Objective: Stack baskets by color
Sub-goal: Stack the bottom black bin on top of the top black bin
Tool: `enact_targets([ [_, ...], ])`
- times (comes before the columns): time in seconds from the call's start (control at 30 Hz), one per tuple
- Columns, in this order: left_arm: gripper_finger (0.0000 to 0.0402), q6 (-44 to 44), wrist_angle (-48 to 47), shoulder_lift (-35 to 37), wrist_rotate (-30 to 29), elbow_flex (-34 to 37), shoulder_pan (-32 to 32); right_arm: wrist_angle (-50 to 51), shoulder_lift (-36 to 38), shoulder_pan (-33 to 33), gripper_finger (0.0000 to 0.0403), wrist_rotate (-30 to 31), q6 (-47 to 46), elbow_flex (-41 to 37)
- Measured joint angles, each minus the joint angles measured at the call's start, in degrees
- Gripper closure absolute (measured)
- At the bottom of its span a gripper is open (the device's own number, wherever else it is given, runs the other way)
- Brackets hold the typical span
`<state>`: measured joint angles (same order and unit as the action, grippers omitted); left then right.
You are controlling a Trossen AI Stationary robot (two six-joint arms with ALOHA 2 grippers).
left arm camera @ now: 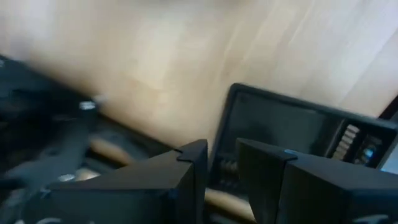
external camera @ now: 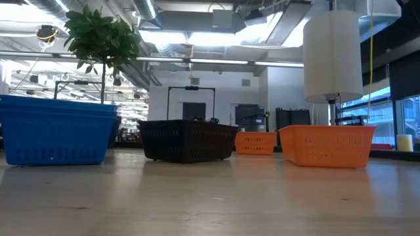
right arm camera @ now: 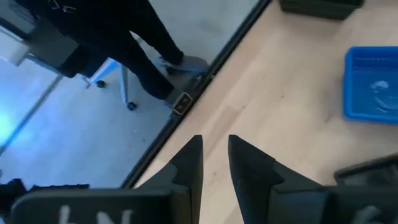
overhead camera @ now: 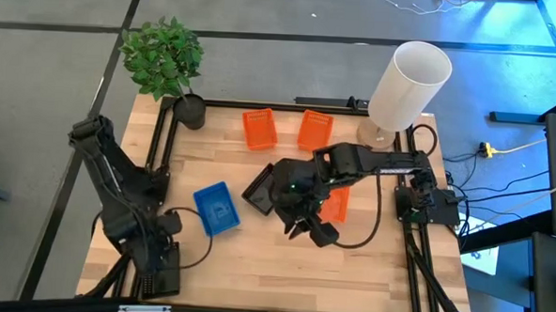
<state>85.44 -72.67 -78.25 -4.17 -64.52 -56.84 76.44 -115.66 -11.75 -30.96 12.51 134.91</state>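
A blue basket (overhead camera: 217, 208) (external camera: 56, 131) (right arm camera: 373, 84) rests on its base left of the table's middle. A black basket (overhead camera: 262, 191) (external camera: 187, 139) sits beside it, partly under my right arm. Two orange baskets (overhead camera: 258, 129) (overhead camera: 314, 129) stand near the far edge. Another orange basket (overhead camera: 338, 202) lies half hidden under my right arm. My right gripper (overhead camera: 298, 230) (right arm camera: 216, 146) hangs above the table's middle, slanting toward the near edge, its fingers a narrow gap apart and empty. My left gripper (overhead camera: 156, 254) (left arm camera: 222, 155) points down over the near left corner, also slightly open and empty.
A potted plant (overhead camera: 165, 62) stands at the far left corner and a white cylinder lamp (overhead camera: 408, 82) at the far right. Black frame rails (overhead camera: 161, 151) run along the table's sides. A person's legs (right arm camera: 143, 37) show beyond the near edge. Bare wood lies along the near edge, except at its left end, where a second black basket stands under my left gripper.
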Motion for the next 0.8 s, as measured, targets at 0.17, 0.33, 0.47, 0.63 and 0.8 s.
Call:
enact_targets([
  [0.17,0.0325,1.45,11.49,-0.14,0.34,5.86,0.22,0.04,0.0,-0.3,0.0327,-2.88,-0.04,0.0],
  [0.33,0.0325,1.1,12.15,-0.12,-1.71,8.47,0.23,0.07,0.0,-0.3,0.0327,-3.22,0.02,0.0],
  [0.47,0.0325,1.13,13.13,-0.14,-0.31,11.09,-0.18,0.09,0.0,-0.3,0.0326,-3.23,-0.02,0.0],
  [0.63,0.0325,-0.31,20.88,-0.14,-0.01,14.85,-0.23,0.11,0.0,-0.32,0.0326,-3.21,-0.09,0.0],
  [0.8,0.0325,-0.51,20.99,-0.14,0.46,16.38,-0.24,0.11,-0.01,-0.32,0.0326,-3.21,-0.33,0.0],
])
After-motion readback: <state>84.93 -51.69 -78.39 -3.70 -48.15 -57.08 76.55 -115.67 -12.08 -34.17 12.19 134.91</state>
